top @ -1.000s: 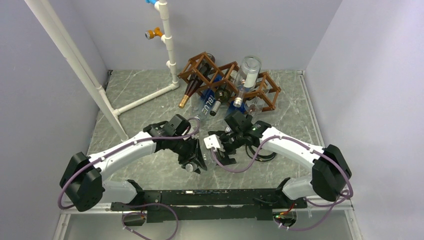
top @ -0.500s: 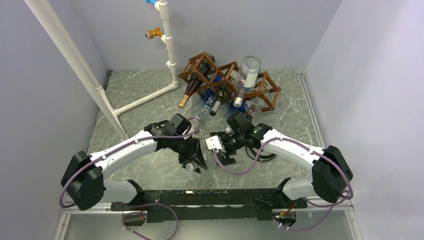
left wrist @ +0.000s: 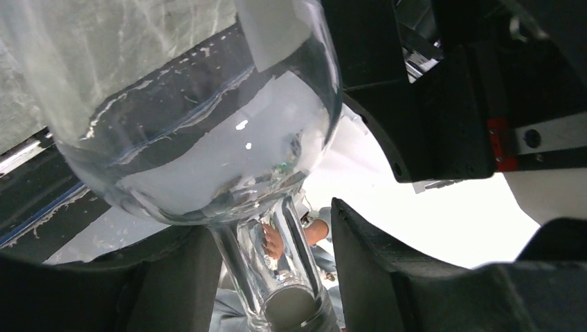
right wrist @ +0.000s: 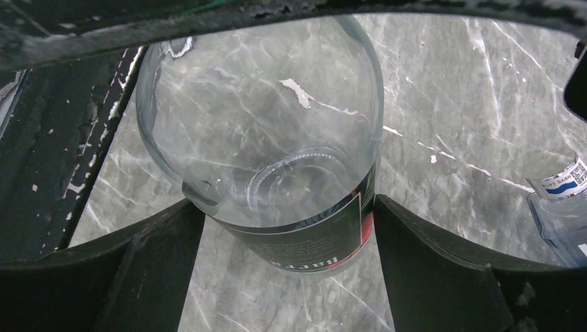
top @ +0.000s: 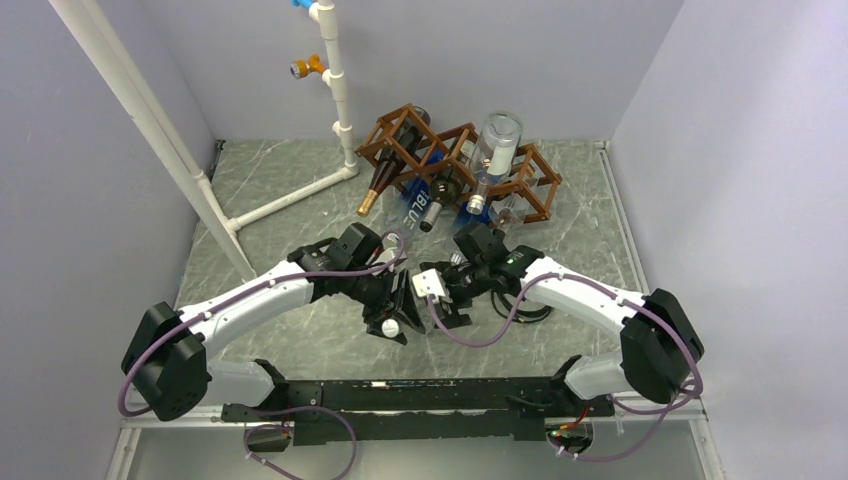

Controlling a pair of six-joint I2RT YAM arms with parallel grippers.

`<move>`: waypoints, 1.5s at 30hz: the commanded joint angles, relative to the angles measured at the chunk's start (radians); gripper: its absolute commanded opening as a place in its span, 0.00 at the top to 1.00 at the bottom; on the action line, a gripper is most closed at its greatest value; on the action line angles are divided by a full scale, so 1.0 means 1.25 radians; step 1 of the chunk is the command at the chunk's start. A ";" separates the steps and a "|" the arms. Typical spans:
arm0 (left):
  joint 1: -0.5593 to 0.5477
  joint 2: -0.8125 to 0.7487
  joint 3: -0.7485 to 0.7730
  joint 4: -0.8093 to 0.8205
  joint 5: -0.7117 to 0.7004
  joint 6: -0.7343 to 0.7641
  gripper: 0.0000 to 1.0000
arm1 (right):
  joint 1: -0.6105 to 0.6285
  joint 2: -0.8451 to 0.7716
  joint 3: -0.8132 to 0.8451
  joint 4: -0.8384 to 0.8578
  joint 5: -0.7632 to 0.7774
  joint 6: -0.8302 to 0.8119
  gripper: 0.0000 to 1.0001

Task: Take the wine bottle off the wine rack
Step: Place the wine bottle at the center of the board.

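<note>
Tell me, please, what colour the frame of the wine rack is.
Brown, a wooden lattice; the wine rack shows best in the top external view.

Lab test cell — grey walls [top: 500,60], marbled tabletop [top: 290,170], pipe frame [top: 337,80] (PVC)

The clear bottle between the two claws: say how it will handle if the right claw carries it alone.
Likely fragile and slippery: the clear bottle looks like smooth glass, pinched only at its sides by the right claw. Probably light: it looks empty, the marble table showing through it. Set down on its side, its round body would probably roll.
</note>
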 commanded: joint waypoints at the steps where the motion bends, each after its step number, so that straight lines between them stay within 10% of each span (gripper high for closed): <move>1: 0.002 0.005 0.043 0.171 0.053 0.001 0.39 | 0.017 0.050 -0.024 0.013 -0.042 0.019 0.12; 45: 0.110 -0.094 0.061 0.121 0.037 0.145 0.05 | -0.131 0.034 -0.005 -0.054 -0.204 0.030 0.04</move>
